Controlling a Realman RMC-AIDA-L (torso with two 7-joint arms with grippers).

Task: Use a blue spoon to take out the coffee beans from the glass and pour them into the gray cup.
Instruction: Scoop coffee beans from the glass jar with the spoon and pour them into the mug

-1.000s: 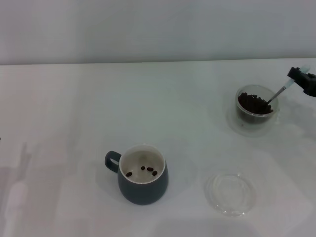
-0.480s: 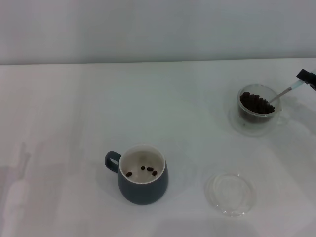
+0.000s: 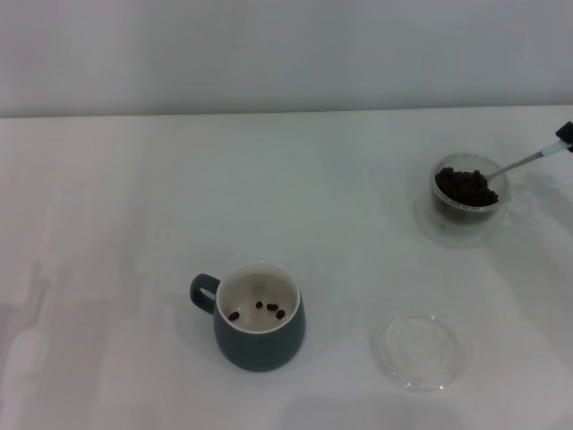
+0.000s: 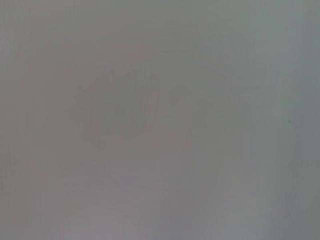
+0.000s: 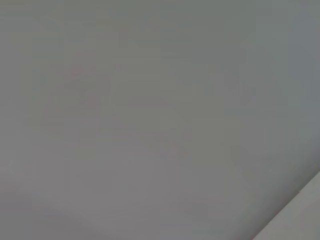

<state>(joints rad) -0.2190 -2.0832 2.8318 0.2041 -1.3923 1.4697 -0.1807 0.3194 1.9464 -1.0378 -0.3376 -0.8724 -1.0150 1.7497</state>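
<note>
The glass (image 3: 465, 218) stands at the right of the white table, filled with dark coffee beans (image 3: 460, 185). The blue spoon (image 3: 526, 161) slants from the glass's rim up to the right, its silver bowl among the beans. My right gripper (image 3: 566, 133) shows only as a dark tip at the frame's right edge, shut on the spoon's pale handle. The gray cup (image 3: 260, 344) stands front centre, handle to the left, with four beans (image 3: 269, 307) on its white bottom. My left gripper is out of view. Both wrist views show only blank grey.
A flat clear glass saucer (image 3: 418, 351) lies near the front edge, right of the gray cup. The table's far edge meets a pale wall (image 3: 286, 54).
My right gripper has drawn away to the right, almost out of the frame. The spoon's handle has swung lower and farther right, while its bowl stays in the glass.
</note>
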